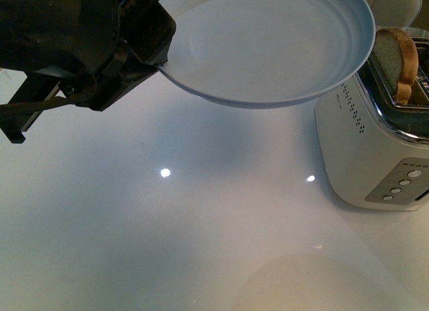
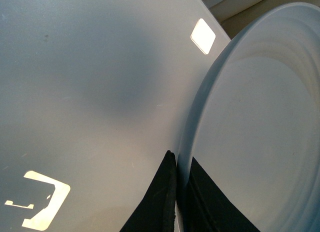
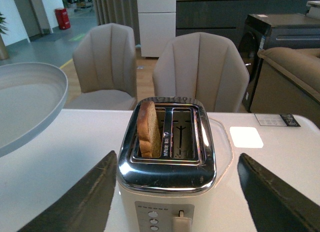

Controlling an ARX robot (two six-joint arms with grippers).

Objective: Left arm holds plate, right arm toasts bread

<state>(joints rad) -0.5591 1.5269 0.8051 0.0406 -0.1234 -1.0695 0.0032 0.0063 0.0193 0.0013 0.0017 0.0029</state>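
1. At upper right of the front view, the bread (image 1: 394, 56) is stood in the toaster (image 1: 365, 147), top exposed.
2. At upper centre, the plate (image 1: 268, 49) is pinched by its rim in the left gripper (image 1: 159, 61).
3. The right gripper (image 3: 176, 159) is spread wide and empty.
4. Being probably light and crumbly, the bread is best pinched gently at the crust.

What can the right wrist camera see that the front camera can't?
Only the right wrist view shows the room behind the table with two chairs, the toaster's empty second slot, and the right gripper open. Only the front view shows the left gripper clamped on the plate's rim, holding it above the table. Both show the pale blue plate, the white toaster and the bread slice standing in one slot.
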